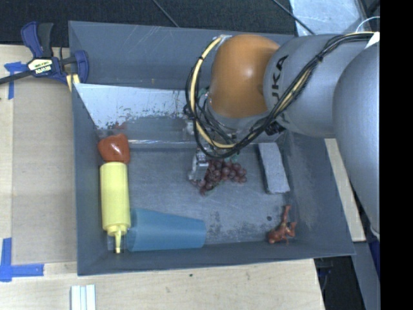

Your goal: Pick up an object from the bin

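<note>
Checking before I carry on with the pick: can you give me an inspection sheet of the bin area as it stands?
Surface: grey metal bin, floor scuffed and speckled, bare left of centre.
Job's things: dark red grape bunch at centre, right beside the gripper; not seen held.
Clutter: yellow bottle and orange-red lump at left; blue cone lying at front; grey block at right; small orange figure front right.
Grippers: gripper low at the grapes' left edge; state cannot be told.
Cables: black and yellow cables looped round the orange wrist cover, above the bin's things.
Surroundings: blue clamp at the bin's top-left edge; light wooden table with blue tape marks at left.
</note>
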`<action>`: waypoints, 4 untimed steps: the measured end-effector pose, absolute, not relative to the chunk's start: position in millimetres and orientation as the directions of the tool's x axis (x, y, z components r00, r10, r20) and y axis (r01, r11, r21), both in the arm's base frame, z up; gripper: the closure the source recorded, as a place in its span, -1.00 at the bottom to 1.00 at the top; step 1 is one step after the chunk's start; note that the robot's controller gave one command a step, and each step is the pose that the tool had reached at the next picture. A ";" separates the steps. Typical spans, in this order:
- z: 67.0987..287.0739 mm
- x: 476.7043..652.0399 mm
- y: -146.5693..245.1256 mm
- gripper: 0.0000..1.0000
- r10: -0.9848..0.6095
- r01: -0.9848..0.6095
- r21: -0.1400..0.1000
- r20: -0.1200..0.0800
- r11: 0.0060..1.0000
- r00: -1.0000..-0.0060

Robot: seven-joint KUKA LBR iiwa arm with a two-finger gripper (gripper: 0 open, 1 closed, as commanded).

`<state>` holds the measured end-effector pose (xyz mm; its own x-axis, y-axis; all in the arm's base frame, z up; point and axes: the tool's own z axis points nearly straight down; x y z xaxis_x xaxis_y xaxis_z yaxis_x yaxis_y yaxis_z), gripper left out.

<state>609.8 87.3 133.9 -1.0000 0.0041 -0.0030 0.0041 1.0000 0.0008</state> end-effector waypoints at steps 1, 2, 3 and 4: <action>133.9 609.8 87.3 -1.00 0.004 0.004 0.001 -0.003 1.000 -1.000; 85.0 579.8 39.7 -1.00 -0.216 -0.216 -0.001 -0.001 0.976 -0.976; 80.2 576.1 35.5 1.00 -0.237 -0.237 0.000 -0.005 0.972 -0.972; 80.4 576.1 35.6 1.00 -0.237 -0.237 0.000 -0.005 0.972 -0.972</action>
<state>576.1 35.6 80.4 -0.9715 -0.2368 -0.0053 -0.2368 0.9716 0.0002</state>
